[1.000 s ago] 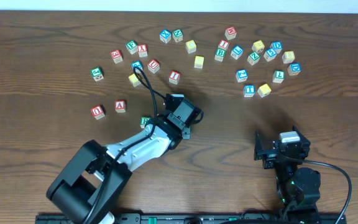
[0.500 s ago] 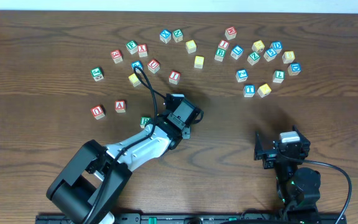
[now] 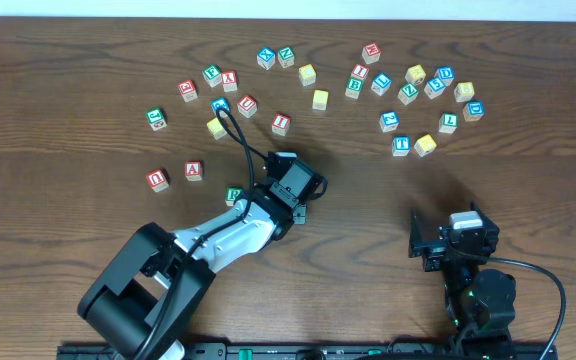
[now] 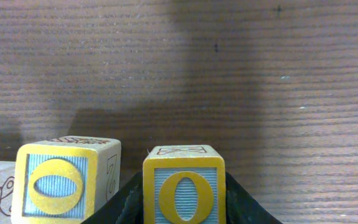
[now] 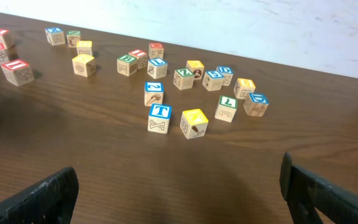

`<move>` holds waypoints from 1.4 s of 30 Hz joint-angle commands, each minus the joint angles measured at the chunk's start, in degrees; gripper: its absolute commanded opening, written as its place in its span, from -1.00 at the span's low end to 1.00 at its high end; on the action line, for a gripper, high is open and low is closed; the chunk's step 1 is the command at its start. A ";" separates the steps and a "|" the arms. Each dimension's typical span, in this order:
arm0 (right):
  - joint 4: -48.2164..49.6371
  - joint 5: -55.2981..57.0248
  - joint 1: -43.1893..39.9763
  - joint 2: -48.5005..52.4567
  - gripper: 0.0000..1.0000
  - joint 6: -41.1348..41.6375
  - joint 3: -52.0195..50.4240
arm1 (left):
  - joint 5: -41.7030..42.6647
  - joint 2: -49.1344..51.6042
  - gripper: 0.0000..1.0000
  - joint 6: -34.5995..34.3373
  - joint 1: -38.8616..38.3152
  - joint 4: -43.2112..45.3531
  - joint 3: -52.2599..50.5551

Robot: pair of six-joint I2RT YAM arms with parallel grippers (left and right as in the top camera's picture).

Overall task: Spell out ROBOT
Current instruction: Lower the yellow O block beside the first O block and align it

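- L gripper (image 4: 182,202) is low on the tabletop (image 4: 278,81), one finger each side of an O cube (image 4: 180,183) w/ a yellow letter.
- The cube sits on the wood w/ the fingers (image 4: 129,202) right by its sides. Can't tell if it's clamped or let go.
- 2nd O cube (image 4: 61,183) is just beside it on the cam's left, small gap betw. them, its O lying sideways.
- Overhead: green cube (image 3: 233,194) by the L arm, half hidden, letter unreadable.
- B cube (image 3: 354,87) is up in the far-right cluster.
- T cube (image 3: 400,145) is at that cluster's near edge, next to a yellow cube (image 3: 425,145).
- R gripper (image 5: 179,199) is spread wide w/ nothing in it, at front right, well apart from the cubes.
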 commanded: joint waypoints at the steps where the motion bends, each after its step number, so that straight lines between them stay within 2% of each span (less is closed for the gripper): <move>1: -0.22 -0.15 -0.24 -0.09 0.99 -0.59 -0.07 | -0.13 0.61 -0.28 0.42 0.20 -0.15 -0.55; 42: -0.22 -0.13 -0.24 -0.09 0.99 -0.59 -0.07 | -1.25 0.59 -0.26 1.07 0.20 0.94 -0.39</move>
